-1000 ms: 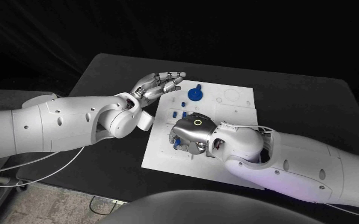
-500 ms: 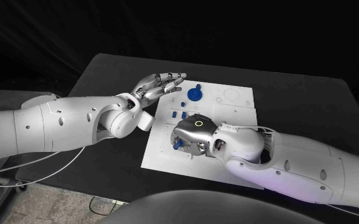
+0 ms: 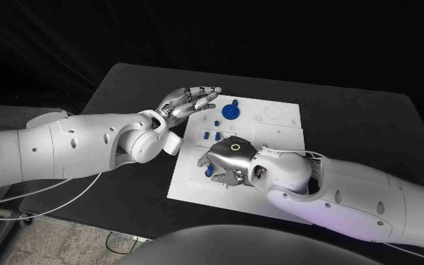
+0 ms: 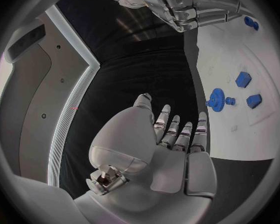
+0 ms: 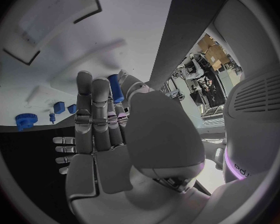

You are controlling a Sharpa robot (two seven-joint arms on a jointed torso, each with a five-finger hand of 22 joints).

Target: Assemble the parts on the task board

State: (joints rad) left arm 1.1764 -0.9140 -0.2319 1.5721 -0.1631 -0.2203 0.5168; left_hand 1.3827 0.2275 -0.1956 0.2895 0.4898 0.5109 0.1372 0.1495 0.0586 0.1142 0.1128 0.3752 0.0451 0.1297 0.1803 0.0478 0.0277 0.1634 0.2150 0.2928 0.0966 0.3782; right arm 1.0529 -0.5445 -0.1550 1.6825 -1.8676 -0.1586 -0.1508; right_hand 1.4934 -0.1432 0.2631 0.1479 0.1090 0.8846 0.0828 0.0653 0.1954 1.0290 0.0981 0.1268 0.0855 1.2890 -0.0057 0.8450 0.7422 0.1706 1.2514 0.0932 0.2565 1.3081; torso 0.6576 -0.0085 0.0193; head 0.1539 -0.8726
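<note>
Board: a white task board (image 3: 265, 182) lay in the middle of the black table (image 3: 353, 118), its long sides running from the near edge toward the far edge.
Gear: a blue gear (image 3: 230, 112) with a small knob rested near the board's far left corner; the left wrist view showed it too (image 4: 216, 100).
Small blocks: two blue blocks (image 3: 212, 135) sat just nearer than the gear, close to the board's left edge, apart from both hands.
Right hand: the right hand (image 3: 227, 162) was lowered palm-down over the board's left half, toward its near edge, fingers above the surface. In the right wrist view (image 5: 109, 129) a blue peg (image 5: 114, 87) stood pinched between the thumb and the straight fingers, and the head view showed a spot of blue (image 3: 209, 171) at the fingertips.
Left hand: the left hand (image 3: 187, 101) hovered above the bare table just off the board's far left corner, released, fingers straight and slightly apart, grasping nothing; its own wrist view (image 4: 171, 139) showed the same flat palm.
</note>
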